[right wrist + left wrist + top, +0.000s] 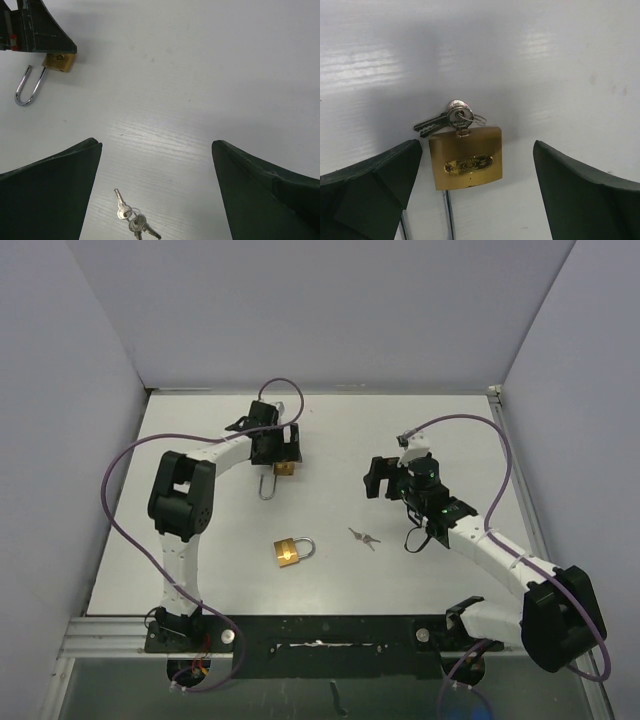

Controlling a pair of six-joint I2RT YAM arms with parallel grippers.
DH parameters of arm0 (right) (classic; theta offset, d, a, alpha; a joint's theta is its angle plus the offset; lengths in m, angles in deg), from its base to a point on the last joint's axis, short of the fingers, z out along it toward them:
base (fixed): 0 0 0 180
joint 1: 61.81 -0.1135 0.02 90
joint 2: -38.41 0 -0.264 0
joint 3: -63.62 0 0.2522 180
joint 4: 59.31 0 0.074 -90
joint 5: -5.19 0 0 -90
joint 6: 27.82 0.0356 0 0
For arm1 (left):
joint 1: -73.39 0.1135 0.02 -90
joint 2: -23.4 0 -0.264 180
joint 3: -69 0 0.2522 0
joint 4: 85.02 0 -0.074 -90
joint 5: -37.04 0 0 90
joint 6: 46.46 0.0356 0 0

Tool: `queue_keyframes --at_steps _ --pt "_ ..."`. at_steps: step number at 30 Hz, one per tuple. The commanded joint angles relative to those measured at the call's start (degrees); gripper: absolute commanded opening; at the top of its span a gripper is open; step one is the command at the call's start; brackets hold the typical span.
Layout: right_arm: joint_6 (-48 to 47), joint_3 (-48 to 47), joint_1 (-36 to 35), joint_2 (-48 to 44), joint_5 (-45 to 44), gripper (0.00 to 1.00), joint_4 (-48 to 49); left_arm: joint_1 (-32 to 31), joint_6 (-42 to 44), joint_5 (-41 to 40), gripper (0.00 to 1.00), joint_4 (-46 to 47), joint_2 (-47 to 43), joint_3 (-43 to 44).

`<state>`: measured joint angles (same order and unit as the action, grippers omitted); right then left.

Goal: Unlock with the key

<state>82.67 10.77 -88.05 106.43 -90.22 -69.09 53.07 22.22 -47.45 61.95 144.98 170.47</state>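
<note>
Pale grey walls close in three sides of a white tabletop with a faint wood grain. Two white-and-black arms reach over it, the left arm and the right arm.

There are two brass padlocks. The long-shackled padlock lies flat between the spread fingers of the left gripper, which touch nothing. The short-shackled padlock lies well apart at mid-table.

There are two bunches of small silver keys. One ringed bunch sits at the first lock's keyhole end, with one key apparently seated. The loose bunch lies below the right gripper, which is released and empty.
</note>
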Motion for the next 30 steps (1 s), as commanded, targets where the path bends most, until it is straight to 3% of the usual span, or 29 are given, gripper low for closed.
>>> queue_keyframes --at_steps 1,9,16,22,27,30 --pt "-0.43 -1.56 0.34 0.12 1.36 0.98 1.33 0.51 -0.69 3.57 0.98 3.13 1.48 2.91" --pt "-0.69 -2.78 0.47 1.90 3.48 0.98 -1.06 1.06 1.15 1.42 0.98 6.03 -6.79 0.14" --pt "-0.64 -4.86 0.22 6.05 9.45 0.98 -4.52 0.08 1.18 0.83 0.98 20.31 -28.35 -17.55" --pt "-1.89 -6.36 -1.11 6.76 13.31 0.97 -9.16 -8.54 1.15 -0.99 0.98 23.98 -41.51 -33.03" --pt "-2.35 -6.18 -2.95 6.16 13.09 0.96 -12.33 -17.66 1.32 -8.50 0.97 19.86 -48.08 -41.97" --pt "-3.07 -6.40 -6.69 6.76 12.63 0.95 -13.93 -18.59 -0.59 -11.61 0.98 17.01 -51.21 -45.89"
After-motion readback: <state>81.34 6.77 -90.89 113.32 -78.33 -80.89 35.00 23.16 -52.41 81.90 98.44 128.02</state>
